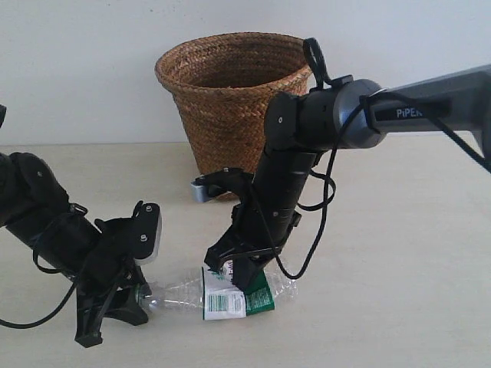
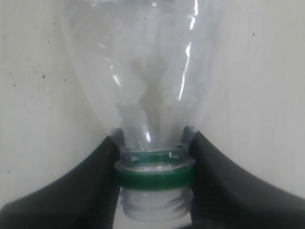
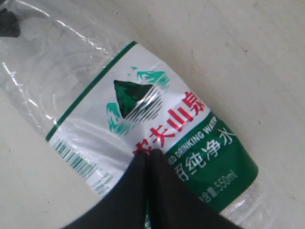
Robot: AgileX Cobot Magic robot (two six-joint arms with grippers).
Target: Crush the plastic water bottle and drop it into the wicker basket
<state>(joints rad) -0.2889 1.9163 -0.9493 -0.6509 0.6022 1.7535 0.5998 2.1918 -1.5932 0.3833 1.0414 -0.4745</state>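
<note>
1. The left gripper point(image 2: 153, 145) is clamped on the neck of the plastic water bottle point(image 1: 224, 300), right at the green ring point(image 2: 155, 175). The bottle lies on its side on the table point(image 1: 399, 291), in front of the wicker basket point(image 1: 230, 115).
2. The right gripper point(image 3: 150, 155) has its jaws closed together, with the tips on the label point(image 3: 157, 119). I see nothing pinched between them.
3. For the crush, I'd press straight down mid-body and let the left anchor the neck so the bottle can't roll or skid. The threads look bare to me, so air should get out, but I'm not sure.
4. The basket stands upright. I can only see a strip of its inner wall, so I can't tell what's inside.
</note>
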